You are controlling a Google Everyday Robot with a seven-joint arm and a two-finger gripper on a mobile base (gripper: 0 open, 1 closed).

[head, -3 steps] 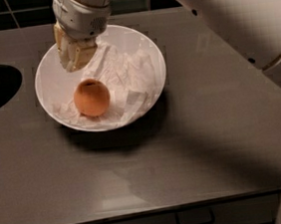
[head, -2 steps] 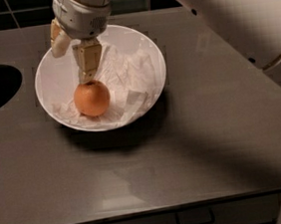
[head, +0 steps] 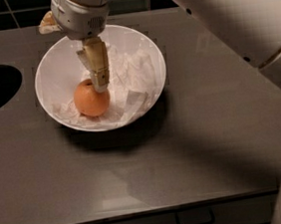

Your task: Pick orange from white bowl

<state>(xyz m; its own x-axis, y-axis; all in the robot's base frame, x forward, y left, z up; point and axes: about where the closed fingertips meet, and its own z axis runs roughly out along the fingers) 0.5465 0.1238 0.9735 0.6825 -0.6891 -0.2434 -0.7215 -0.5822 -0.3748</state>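
End effector (head: 73, 53) against orange (head: 90, 100)

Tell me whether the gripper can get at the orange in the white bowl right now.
Probably yes. The gripper hangs open over the white bowl, one finger at the orange's top. Nothing covers the fruit, and only crumpled paper lies beneath it.
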